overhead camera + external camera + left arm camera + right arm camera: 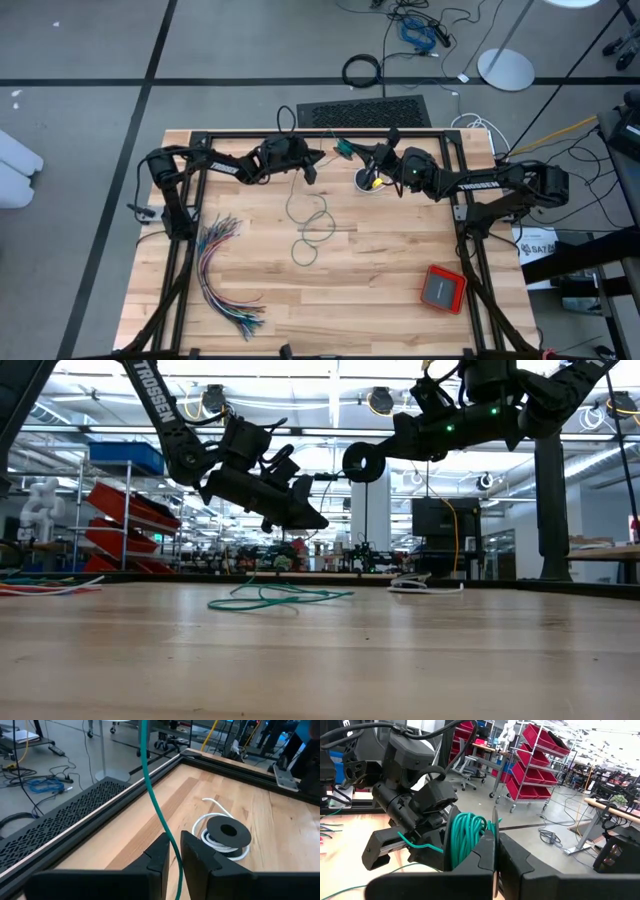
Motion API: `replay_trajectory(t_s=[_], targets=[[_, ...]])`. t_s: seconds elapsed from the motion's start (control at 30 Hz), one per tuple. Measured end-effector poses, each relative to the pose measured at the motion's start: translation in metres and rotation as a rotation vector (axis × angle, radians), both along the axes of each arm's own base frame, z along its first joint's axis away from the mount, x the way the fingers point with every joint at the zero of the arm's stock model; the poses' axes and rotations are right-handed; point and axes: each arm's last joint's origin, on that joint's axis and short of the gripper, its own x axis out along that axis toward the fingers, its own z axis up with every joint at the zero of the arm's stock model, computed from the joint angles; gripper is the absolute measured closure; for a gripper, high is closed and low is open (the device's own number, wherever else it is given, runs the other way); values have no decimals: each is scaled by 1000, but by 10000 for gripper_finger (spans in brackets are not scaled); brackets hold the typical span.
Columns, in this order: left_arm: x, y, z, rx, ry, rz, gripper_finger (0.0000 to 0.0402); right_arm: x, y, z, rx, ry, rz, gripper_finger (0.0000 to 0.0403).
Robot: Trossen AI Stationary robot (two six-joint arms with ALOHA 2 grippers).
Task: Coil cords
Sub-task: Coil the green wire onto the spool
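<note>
- Teal-green cord (312, 222) lies partly in loose loops on the wooden table (400, 290) near its middle; one strand rises from those loops toward the far edge, where both arms hang above the board.
- Part of that cord is wound into a small coil (466, 837), which sits against the right arm's fingers in the right wrist view.
- Right gripper (496, 851) is raised above the far middle of the table, its fingers pressed together on the green coil.
- Left gripper (172, 856) hangs just beside it, also off the table; its fingers stand a narrow gap apart with the green strand running between them, and I cannot tell whether they pinch it or only guide it.
- In the low view the two grippers are close together well above the board, the left one tilted downward toward the right one.
- A second cord (226, 835), white on a black spool, lies already wound in a flat ring on the table near the far edge, below the right arm in the high view.
- A fanned bundle of many-coloured wires (222, 275) lies along the table's left side, well apart from the cords.
- A small orange-rimmed box (442, 289) sits near the table's right front corner.
</note>
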Motion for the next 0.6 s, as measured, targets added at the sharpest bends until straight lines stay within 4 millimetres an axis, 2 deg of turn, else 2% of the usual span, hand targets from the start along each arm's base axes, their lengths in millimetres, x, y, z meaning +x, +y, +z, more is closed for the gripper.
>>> replay_trajectory(t_s=[0.6], targets=[[-1,0,-3,-11,27,-32,349,0,0,-1,2,6,0,403]])
